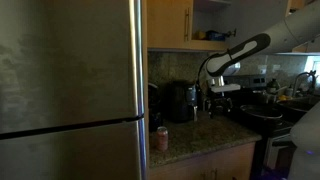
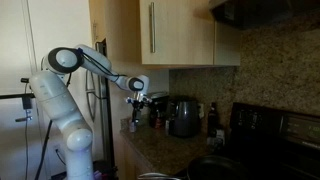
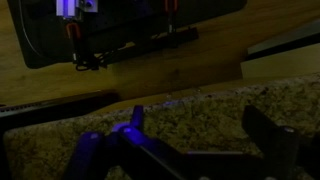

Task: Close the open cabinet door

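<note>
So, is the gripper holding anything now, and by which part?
Nothing is held. In the wrist view the gripper is open, and only the granite counter shows between its fingers.

Refrigerator (image 1: 70,60) cut off by frame edges, jaws dark, blurred, cropped at wrist view's bottom

It is a dim kitchen with a big grey fridge (image 1: 70,70), a speckled stone tabletop (image 1: 195,135) and a black coffee maker (image 2: 183,117).
</note>
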Tool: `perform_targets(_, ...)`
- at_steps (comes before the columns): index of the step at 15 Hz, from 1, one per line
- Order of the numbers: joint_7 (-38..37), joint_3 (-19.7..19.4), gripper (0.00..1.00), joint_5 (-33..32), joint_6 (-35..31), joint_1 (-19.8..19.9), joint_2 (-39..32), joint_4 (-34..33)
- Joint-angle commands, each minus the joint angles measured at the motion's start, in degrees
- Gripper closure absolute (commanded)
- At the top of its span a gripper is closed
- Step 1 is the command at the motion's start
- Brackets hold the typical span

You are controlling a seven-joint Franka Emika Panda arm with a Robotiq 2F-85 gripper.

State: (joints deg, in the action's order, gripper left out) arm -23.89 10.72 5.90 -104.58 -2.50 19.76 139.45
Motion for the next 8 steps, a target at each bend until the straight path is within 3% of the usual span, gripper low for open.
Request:
perform_targets(1,-0.1,-0.5,0.00,-0.2,0.1,-0.5,0.0,-0.1)
perform_targets(3,-0.1,-0.5,0.00,-0.2,0.1,-0.5,0.0,-0.1)
perform_targets(5,-8.8,0.1,0.00,-2.8,-1.2,1.9,-2.8,-0.3)
perform_targets(8,-14.3,-2.9,0.00,-3.7,-2.3,4.3,1.9,5.3)
